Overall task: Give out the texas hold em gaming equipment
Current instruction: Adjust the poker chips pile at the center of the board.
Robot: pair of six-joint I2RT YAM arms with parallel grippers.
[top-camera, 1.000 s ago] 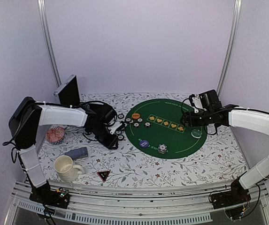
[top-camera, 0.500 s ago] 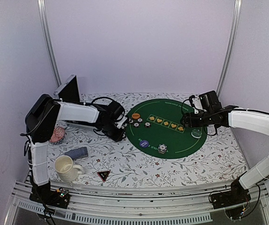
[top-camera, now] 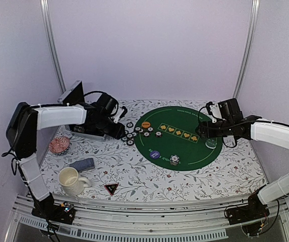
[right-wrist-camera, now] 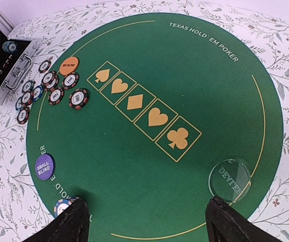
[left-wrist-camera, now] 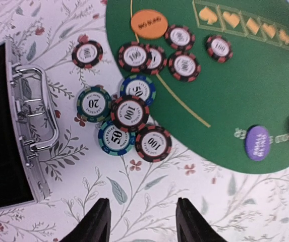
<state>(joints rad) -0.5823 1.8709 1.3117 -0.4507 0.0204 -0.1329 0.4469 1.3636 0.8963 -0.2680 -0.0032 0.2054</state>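
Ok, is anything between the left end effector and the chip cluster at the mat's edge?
Nothing visible. In the wrist view only bare floral cloth lies between the open left end effector and the chip cluster. The case sits off to one side, clear of that line.

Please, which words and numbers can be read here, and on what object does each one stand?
"TEXAS HOLD 'EM POKER": green mat.
"SMALL BLIND": purple button.
"100": red-black chip.
"50": blue chip.
"20": green chip.
Clear disc: probably "DEALER", only partly legible.
"BIG BLIND": orange button.
Black triangular marker: too small.
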